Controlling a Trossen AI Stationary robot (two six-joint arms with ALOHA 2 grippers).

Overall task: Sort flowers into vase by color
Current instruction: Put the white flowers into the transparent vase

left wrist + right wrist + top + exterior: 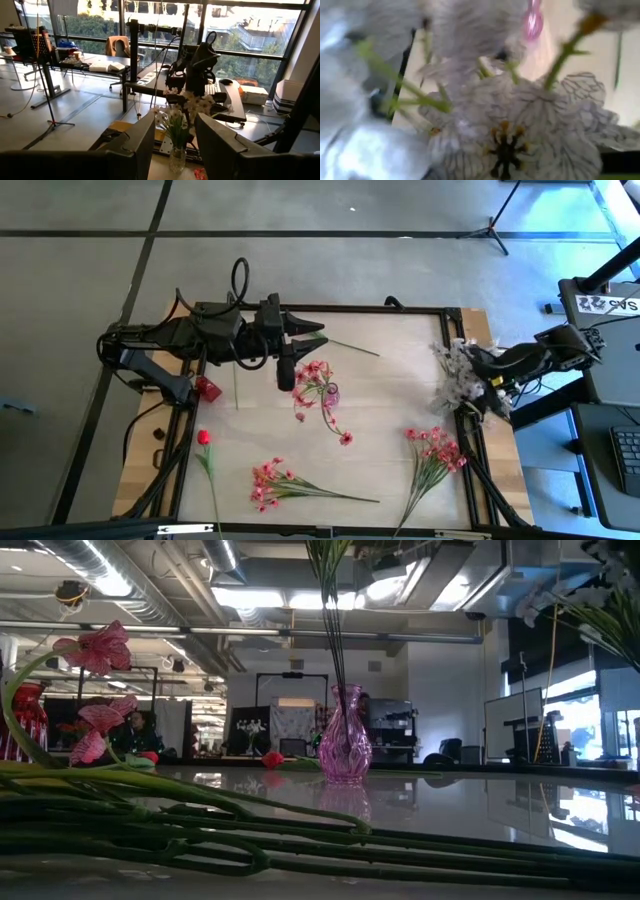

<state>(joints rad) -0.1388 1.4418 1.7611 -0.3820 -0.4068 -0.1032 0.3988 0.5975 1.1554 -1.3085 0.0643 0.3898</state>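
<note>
Left claw (312, 332) hangs right over the pink vase (331, 393), with its pink spray (316, 377) crowding below. Past that toward the right claw (478, 370) is bare surface (400, 385), white blooms (456, 380) bunched around it.

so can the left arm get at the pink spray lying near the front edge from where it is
Probably yes. The left gripper hovers at the table's far side above the pink vase, fingers open and empty. The pink spray lies flat on bare table with nothing over it; the right gripper is off by the white flowers.

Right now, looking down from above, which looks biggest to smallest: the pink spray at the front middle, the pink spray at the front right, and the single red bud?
1 and 2. The front-middle pink spray and the front-right pink spray look about alike; I would not rank them.
3. The single red bud, clearly smallest.
</note>
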